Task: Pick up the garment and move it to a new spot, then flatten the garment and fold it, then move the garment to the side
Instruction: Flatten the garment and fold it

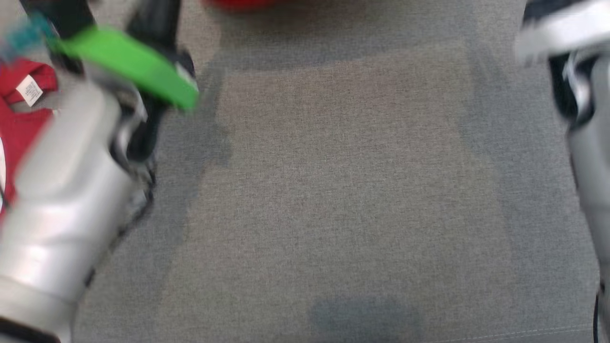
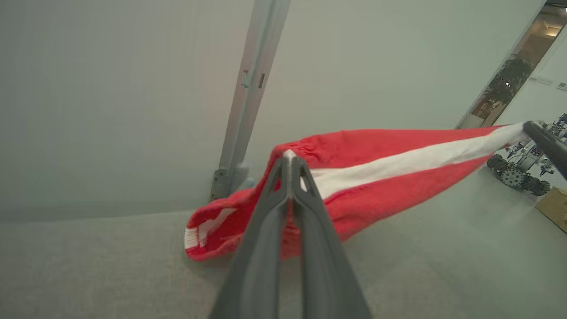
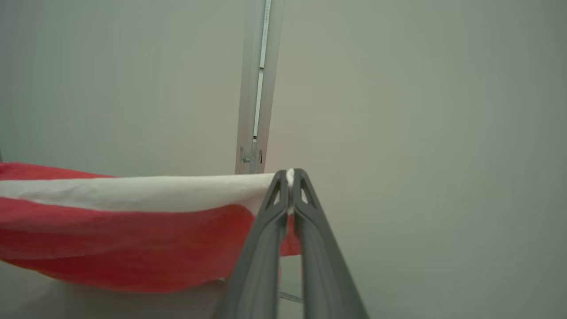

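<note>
Grey woven cloth covers the worktop (image 1: 333, 200). In the head view its middle lies between the two arms, and I'd guess that is the spot meant for spreading. The left forearm (image 1: 62, 200), with a green band (image 1: 128, 66), reaches up along the left edge, and the right forearm (image 1: 591, 181) runs along the right edge. Red fabric (image 1: 19, 133) with a white label (image 1: 29, 89) shows by the left edge. It is blurred, so I cannot tell whether it is the held piece.

From the left wrist, the left claw (image 2: 290, 157) is pressed together on a bunched red corner of the garment (image 2: 390, 177). The white stripe (image 2: 412, 161) runs taut to the right claw (image 2: 547, 141) — two grips set apart, so the cloth hangs open rather than crumpling. Its low end seems to rest on the worktop.

From the right wrist, the right claw pinches the end of the stripe, and the garment hangs above the worktop, stretching away to one side.
</note>
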Available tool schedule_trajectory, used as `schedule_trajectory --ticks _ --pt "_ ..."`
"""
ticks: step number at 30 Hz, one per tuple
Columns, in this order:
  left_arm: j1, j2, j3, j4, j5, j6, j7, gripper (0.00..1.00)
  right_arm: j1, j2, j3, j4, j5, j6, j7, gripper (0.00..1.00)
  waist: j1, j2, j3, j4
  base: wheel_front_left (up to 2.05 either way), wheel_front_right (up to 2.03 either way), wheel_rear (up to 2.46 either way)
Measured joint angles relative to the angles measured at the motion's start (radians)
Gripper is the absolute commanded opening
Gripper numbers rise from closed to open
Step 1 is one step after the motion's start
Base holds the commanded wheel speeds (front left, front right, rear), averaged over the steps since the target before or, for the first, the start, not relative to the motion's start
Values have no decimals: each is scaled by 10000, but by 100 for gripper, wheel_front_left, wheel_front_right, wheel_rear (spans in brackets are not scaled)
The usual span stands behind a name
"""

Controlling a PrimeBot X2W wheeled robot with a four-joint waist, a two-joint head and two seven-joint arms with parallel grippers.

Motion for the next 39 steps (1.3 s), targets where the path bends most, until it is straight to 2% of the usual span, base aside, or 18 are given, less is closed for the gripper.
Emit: schedule_trajectory --ticks 5,9,14,16,21,27,33,39 --pt "2931 -368 -123 -201 -407 -4 -2 0 2843 -270 -215 297 288 6 2 0 -1 0 -249 -26 0 0 0" --pt "4382 -594 -268 -372 -545 -13 -12 0 4395 -288 -435 477 420 10 2 0 -2 0 -592 -8 0 0 0" --pt "5781 -773 -127 -487 -690 -23 -13 0 5799 -50 -930 493 516 17 2 0 -2 0 -1171 31 0 0 0" --pt "6252 -780 -272 -500 -581 -23 -13 0 6367 44 -853 477 510 13 0 0 -2 0 -1460 53 0 0 0" --pt "7559 -974 257 -669 -667 -23 -21 0 7546 422 -800 332 516 10 0 0 -2 0 -2290 91 0 0 0" --pt "9133 -1103 353 -830 -481 -23 -29 0 9020 849 -945 343 500 8 0 0 -2 0 -3420 87 0 0 0" --pt "10358 -1074 792 -1095 -171 -23 -29 0 10131 965 -959 -6 430 10 0 0 -2 0 -4317 46 0 0 0" --pt "11025 -1043 1060 -1080 301 -23 -29 0 11135 742 -654 -263 410 10 0 0 -3 0 -4768 141 0 0 0"
